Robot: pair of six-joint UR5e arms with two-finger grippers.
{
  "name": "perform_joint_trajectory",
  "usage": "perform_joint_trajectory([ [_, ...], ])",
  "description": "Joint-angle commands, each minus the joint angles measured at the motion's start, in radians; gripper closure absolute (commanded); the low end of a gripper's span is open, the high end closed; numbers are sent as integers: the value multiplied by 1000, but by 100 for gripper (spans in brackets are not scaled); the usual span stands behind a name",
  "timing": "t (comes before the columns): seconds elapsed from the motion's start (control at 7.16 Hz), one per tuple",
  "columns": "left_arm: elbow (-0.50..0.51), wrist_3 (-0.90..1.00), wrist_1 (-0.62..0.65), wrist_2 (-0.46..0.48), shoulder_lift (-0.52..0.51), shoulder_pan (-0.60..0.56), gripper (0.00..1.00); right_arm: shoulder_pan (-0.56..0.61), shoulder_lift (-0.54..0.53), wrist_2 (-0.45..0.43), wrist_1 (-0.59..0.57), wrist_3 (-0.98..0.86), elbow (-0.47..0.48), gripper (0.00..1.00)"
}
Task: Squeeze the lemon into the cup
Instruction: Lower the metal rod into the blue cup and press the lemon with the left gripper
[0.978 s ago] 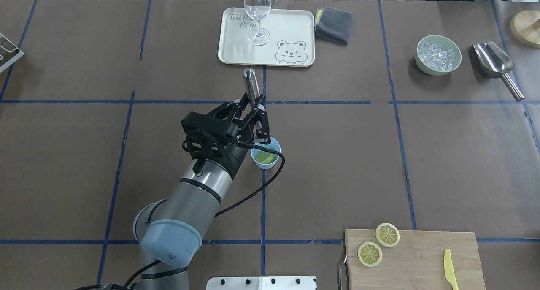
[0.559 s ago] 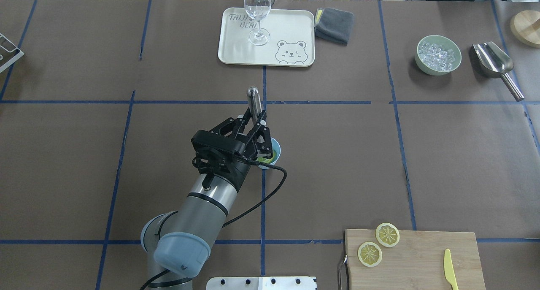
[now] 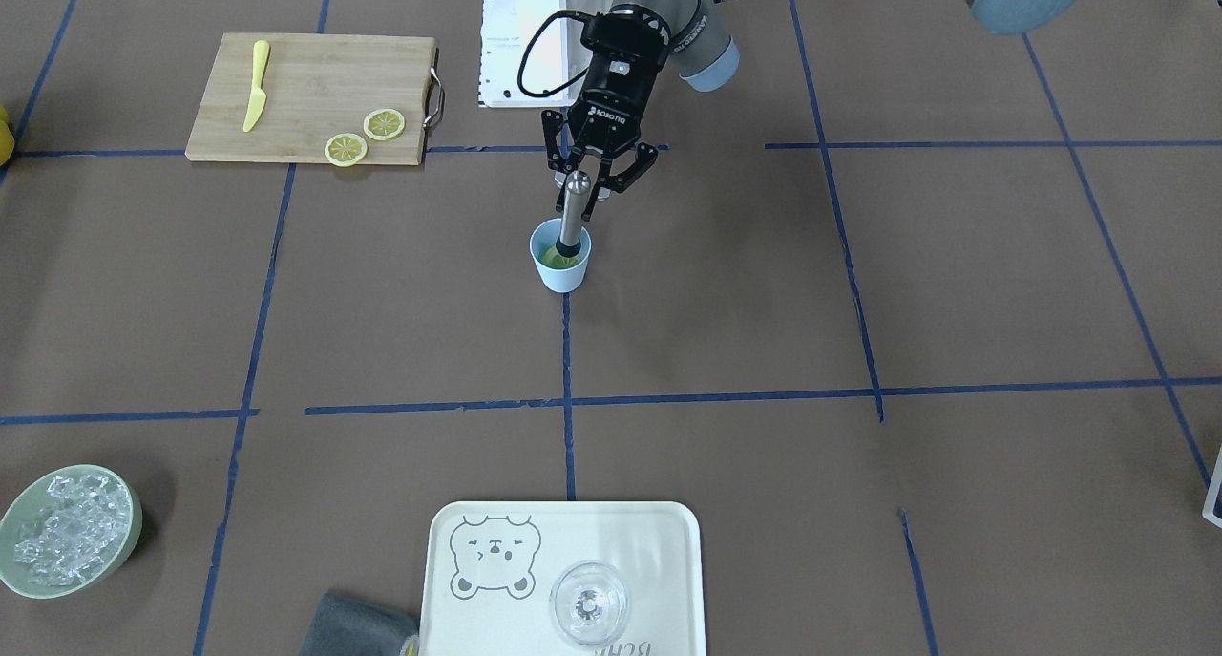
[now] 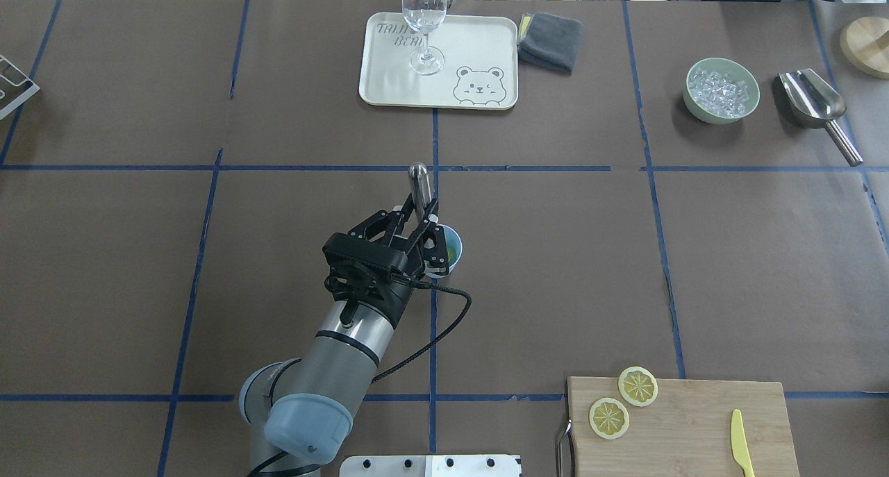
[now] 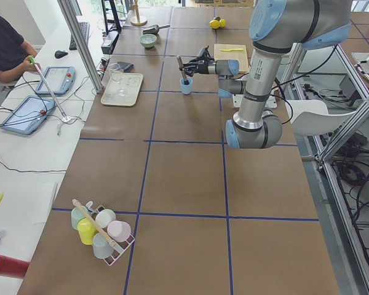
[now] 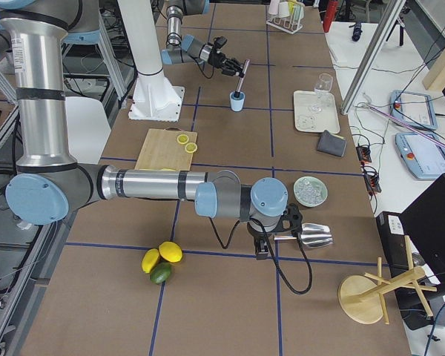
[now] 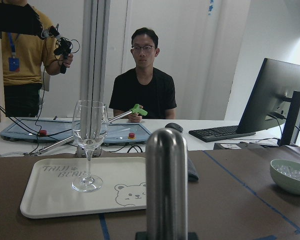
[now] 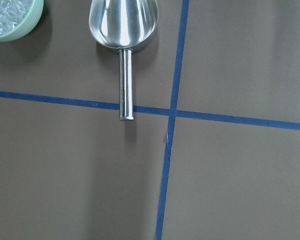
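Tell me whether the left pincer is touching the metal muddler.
Touching. The front-facing view shows the left pincer clamped on both sides of the muddler above the cup.

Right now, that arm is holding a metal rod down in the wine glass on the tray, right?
No. The left end effector holds the metal rod down in the light-blue cup, mid-table; the wine glass stands apart on the tray. The exterior front-facing view shows it.

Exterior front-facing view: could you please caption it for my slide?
Left tool holds a steel muddler on the lemon inside the cup.
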Motion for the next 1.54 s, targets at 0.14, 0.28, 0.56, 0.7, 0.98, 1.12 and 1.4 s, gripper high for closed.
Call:
perform_joint_trajectory([
  [0.14,45,-1,-8,0,-18,2,100,3,2,2,0,-2,0,0],
  [0.28,50,-1,-8,0,-18,1,100,4,2,2,0,0,0,0],
  [0.56,65,-1,-8,0,-19,5,100,4,2,3,0,0,2,0],
  [0.7,73,-1,-8,0,-19,8,100,4,2,3,0,0,8,0],
  [0.98,65,-1,-8,-1,-21,8,100,4,2,3,0,0,8,0],
  [1.12,49,1,-8,-7,-28,7,100,4,2,3,0,0,9,0],
  [1.4,-42,120,-27,-12,-25,4,100,6,2,3,-2,0,27,0],
])
